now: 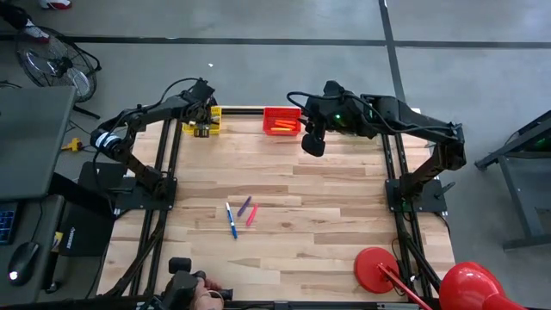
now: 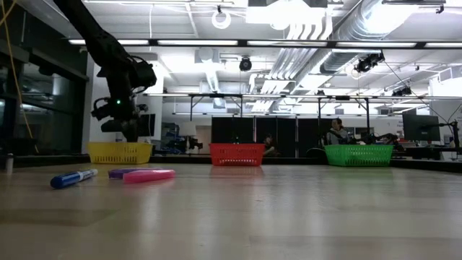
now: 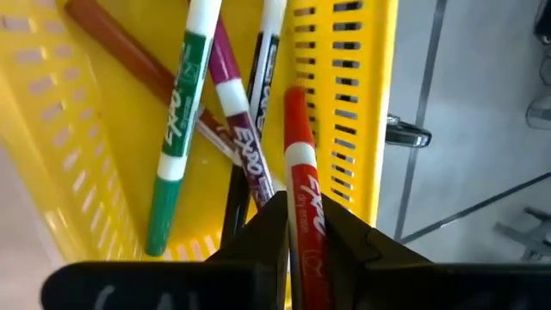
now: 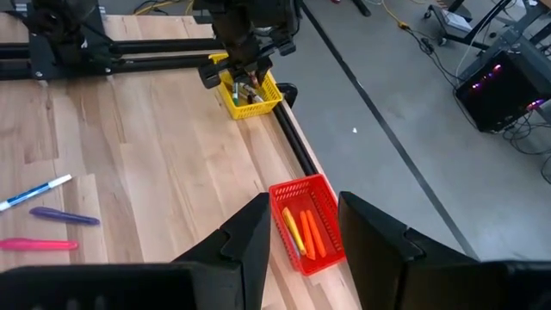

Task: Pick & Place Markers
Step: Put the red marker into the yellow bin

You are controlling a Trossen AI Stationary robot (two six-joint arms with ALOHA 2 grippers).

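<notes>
Pale wooden tabletop [image 1: 327,198] carries three loose markers near its middle: blue [image 1: 231,219], purple [image 1: 244,206] and pink [image 1: 251,214]. Over the yellow basket [image 1: 207,120] at the far edge, the left gripper [image 3: 290,226] has its jaws narrow around a red marker [image 3: 303,194], tip down among others, seemingly poised to drop it in. Jaws partly open and empty, the right gripper [image 4: 301,232] hangs above the red basket [image 4: 306,226], waiting.
</notes>
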